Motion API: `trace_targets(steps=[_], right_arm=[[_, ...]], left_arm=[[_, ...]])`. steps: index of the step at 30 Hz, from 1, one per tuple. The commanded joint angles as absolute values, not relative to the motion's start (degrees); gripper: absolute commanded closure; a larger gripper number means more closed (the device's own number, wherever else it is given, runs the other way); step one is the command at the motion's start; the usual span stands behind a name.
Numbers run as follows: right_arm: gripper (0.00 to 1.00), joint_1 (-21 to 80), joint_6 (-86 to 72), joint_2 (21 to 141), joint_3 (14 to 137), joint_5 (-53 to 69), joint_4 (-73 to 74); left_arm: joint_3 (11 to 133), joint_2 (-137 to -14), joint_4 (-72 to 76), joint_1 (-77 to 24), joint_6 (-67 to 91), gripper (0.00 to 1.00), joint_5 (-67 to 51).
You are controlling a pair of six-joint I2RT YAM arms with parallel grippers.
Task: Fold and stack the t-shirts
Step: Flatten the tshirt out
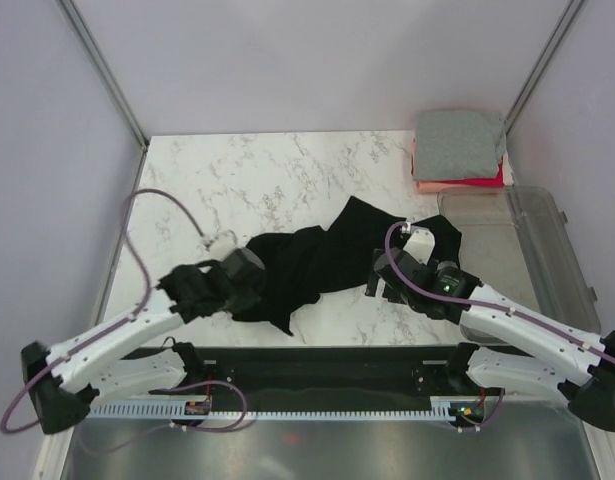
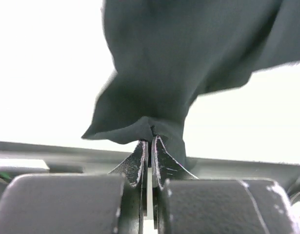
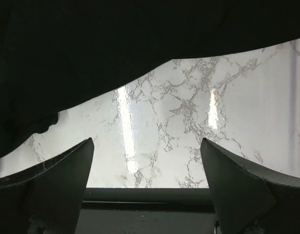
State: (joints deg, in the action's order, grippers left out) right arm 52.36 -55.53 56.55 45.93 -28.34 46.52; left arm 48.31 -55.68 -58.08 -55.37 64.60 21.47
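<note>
A plain black t-shirt [image 1: 327, 255] lies crumpled across the middle of the marble table. My left gripper [image 1: 249, 268] is at its left end, shut on a pinch of the black cloth [image 2: 154, 73], which bunches up just above the fingertips [image 2: 140, 161]. My right gripper [image 1: 379, 285] hovers over the shirt's right part near the front edge, open, with bare marble between its fingers [image 3: 62, 170] and black cloth [image 3: 91, 44] just beyond them. A folded heather grey t-shirt [image 1: 459, 142] lies on a folded red-pink one [image 1: 442, 184] at the back right.
A clear plastic bin [image 1: 522, 250] lies at the right edge, just behind my right arm. Bare marble table [image 1: 217, 180] spreads at the back left. A black rail [image 1: 327, 360] runs along the near edge between the arm bases.
</note>
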Motion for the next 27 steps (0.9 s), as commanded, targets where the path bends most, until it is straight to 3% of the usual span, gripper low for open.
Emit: trace_targets(steps=[1,7,11,15,19,23,27], right_arm=[[0.02,52.21,-52.74,59.93,49.48,-26.46,42.54],[0.02,50.2,-50.1,64.34,54.57,-26.98,43.41],[0.02,46.33,-48.61,64.33,56.25,-26.81,43.59],[0.02,39.67,-45.88,66.79,57.83,-31.37,45.53],[0.02,32.01,-42.19,69.95,57.57,-25.85,41.94],[0.05,31.2,-40.78,73.73,58.27,-21.63,39.82],[0.05,31.2,-41.66,75.32,55.2,-20.13,36.57]], left_arm=[[56.39,-45.99,-64.0,-41.69,46.53,0.98,30.58],[63.45,-44.56,-62.77,-26.56,32.54,0.98,36.21],[63.11,-44.91,-56.44,-14.37,21.91,0.98,32.46],[62.14,-47.28,-54.84,-8.54,23.19,0.98,28.83],[59.85,-45.88,-51.77,-0.09,24.08,0.98,27.95],[59.24,-47.1,-49.66,6.32,26.28,0.98,18.23],[56.79,-46.94,-49.66,6.68,26.98,0.98,16.87]])
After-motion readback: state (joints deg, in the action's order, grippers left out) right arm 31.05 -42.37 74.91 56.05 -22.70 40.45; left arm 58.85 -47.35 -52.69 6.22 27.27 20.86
